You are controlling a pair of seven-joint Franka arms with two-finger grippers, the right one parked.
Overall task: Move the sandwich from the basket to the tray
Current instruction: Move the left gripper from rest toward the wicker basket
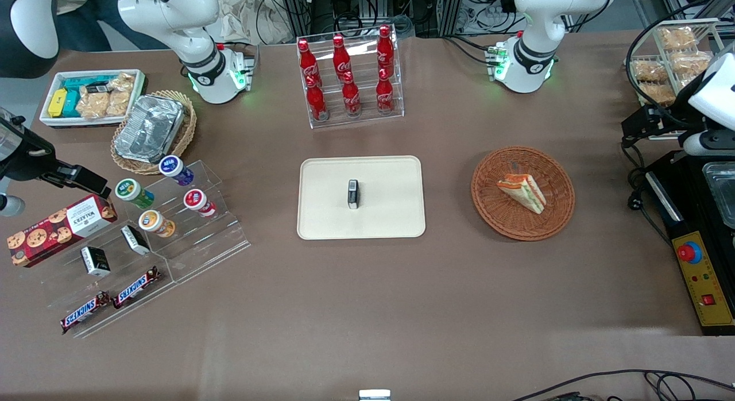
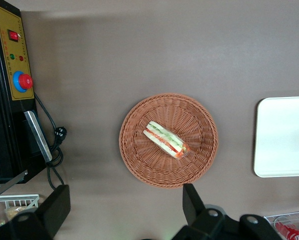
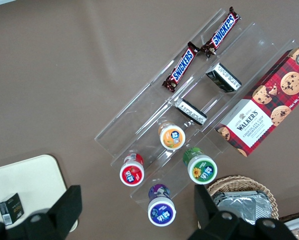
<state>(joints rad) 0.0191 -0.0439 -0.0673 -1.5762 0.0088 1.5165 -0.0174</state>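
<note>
The sandwich (image 1: 523, 192) is a pale triangular wedge with orange-red and green layers, lying in the round reddish-brown wicker basket (image 1: 494, 214). Both show in the left wrist view, sandwich (image 2: 164, 139) in basket (image 2: 139, 165). The cream tray (image 1: 327, 217) lies flat at mid-table beside the basket, and its end shows in the left wrist view (image 2: 282, 137). My left gripper (image 1: 631, 128) is open and empty, raised high toward the working arm's end, apart from the basket. Its fingers (image 2: 192, 200) stand wide apart.
A small black box (image 1: 353, 194) stands on the tray. A rack of red bottles (image 1: 349, 79) stands farther from the camera than the tray. A black control box with a red button (image 1: 697, 274) sits at the working arm's end. Acrylic snack shelves (image 1: 155, 228) stand toward the parked arm's end.
</note>
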